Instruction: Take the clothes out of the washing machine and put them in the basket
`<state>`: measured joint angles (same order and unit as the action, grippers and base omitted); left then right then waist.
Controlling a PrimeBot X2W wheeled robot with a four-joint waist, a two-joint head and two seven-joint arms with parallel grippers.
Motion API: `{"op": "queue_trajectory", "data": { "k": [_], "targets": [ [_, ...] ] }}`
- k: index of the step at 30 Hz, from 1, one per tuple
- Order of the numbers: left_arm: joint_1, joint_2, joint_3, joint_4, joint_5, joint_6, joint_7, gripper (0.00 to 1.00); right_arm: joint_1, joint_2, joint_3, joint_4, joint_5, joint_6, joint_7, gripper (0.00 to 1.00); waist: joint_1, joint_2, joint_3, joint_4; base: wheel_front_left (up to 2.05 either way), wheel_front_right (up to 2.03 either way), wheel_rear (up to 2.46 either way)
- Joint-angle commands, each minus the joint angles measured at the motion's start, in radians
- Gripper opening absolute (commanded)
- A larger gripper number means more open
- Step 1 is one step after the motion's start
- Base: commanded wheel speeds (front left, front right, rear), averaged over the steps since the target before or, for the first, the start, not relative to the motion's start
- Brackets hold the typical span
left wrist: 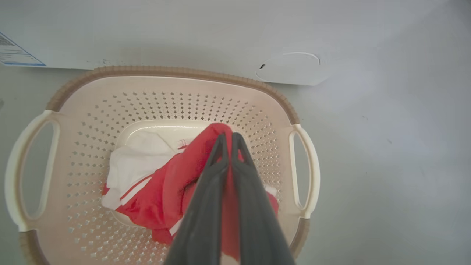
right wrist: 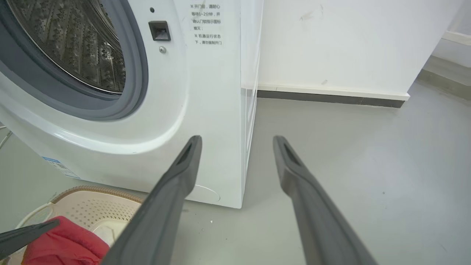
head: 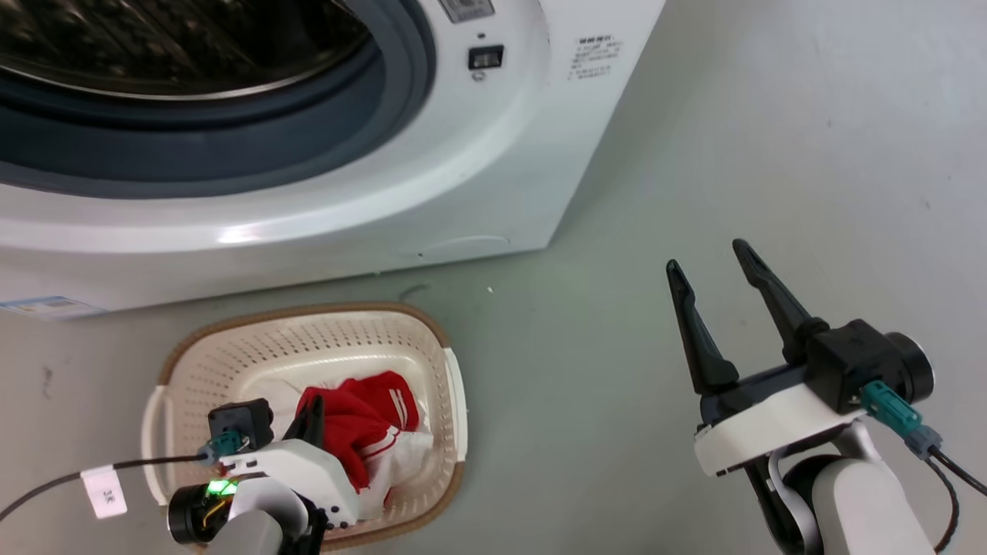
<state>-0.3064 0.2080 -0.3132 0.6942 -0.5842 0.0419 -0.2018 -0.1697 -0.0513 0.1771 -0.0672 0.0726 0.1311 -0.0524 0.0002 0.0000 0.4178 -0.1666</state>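
The left gripper (left wrist: 229, 137) hangs over the basket (left wrist: 173, 71), wrist bent steeply so the fingers point down into it. They are pressed together on a fold of the clothes (left wrist: 158, 195), with red fabric caught between them. The rest of the red-and-white bundle lies directly below the tips, sagging onto the basket's bottom and inside the brown rim on every side. I judge the release to be a straight drop: parting the fingers should be enough, with no sideways travel.

The basket sits on the floor (head: 617, 385) just in front of the washing machine (head: 463, 193), whose porthole opens above and beyond it. The part of the drum in view is bare steel.

Further right, the right gripper (head: 708, 256) hovers over the floor, well apart from the basket. Its fingers are spread wide, hold nothing, and aim towards the machine's lower front corner. For any further reach into the drum, the left arm looks the nearer one
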Motion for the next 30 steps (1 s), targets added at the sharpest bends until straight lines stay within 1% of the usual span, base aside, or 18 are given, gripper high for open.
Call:
{"op": "queue_trajectory", "data": {
  "k": [1, 3, 6, 10, 17, 21, 29, 30],
  "targets": [
    [-0.028, 0.002, 0.000, 0.031, 0.007, -0.007, -0.005, 0.00, -0.025, 0.002, 0.003, 0.002, 0.001, -0.001, -0.008, 1.00, -0.0002, 0.0000, 0.055, -0.034, 0.00, 0.00, 0.00],
    [-0.062, -0.007, -0.003, 0.104, 0.004, -0.017, -0.008, 0.00, -0.037, 0.002, 0.012, 0.005, 0.007, -0.001, -0.018, 1.00, -0.0002, 0.0000, 0.084, -0.046, 0.00, 0.00, 0.00],
    [-0.122, -0.009, -0.010, 0.209, 0.002, -0.043, 0.002, 0.00, -0.058, 0.002, 0.025, 0.013, 0.017, -0.001, -0.033, 1.00, -0.0002, 0.0000, 0.127, -0.061, 0.00, 0.00, 0.00],
    [-0.201, -0.009, -0.012, 0.331, -0.005, -0.066, 0.010, 0.00, -0.082, 0.002, 0.045, 0.020, 0.030, -0.001, -0.046, 1.00, -0.0002, 0.0000, 0.183, -0.076, 0.00, 0.00, 0.00],
    [-0.317, 0.008, -0.006, 0.493, -0.013, -0.075, 0.028, 0.00, -0.121, 0.002, 0.081, 0.016, 0.034, -0.001, -0.063, 1.00, -0.0002, 0.0000, 0.279, -0.114, 0.00, 0.00, 0.00],
    [-0.350, 0.025, 0.000, 0.545, -0.023, -0.075, 0.047, 0.00, -0.128, 0.002, 0.088, 0.020, 0.041, -0.001, -0.074, 1.00, -0.0002, 0.0000, 0.313, -0.132, 0.00, 0.00, 0.00],
    [-0.358, 0.022, 0.006, 0.582, -0.042, -0.069, 0.095, 0.00, -0.142, 0.002, 0.093, 0.041, 0.048, -0.001, -0.090, 1.00, -0.0002, 0.0000, 0.324, -0.145, 0.00, 0.00, 0.00],
    [-0.357, 0.022, 0.005, 0.584, -0.042, -0.066, 0.092, 0.29, -0.142, 0.002, 0.092, 0.045, 0.048, -0.001, -0.091, 1.00, -0.0002, 0.0000, 0.321, -0.145, 0.00, 0.00, 0.00]
  ]
}}
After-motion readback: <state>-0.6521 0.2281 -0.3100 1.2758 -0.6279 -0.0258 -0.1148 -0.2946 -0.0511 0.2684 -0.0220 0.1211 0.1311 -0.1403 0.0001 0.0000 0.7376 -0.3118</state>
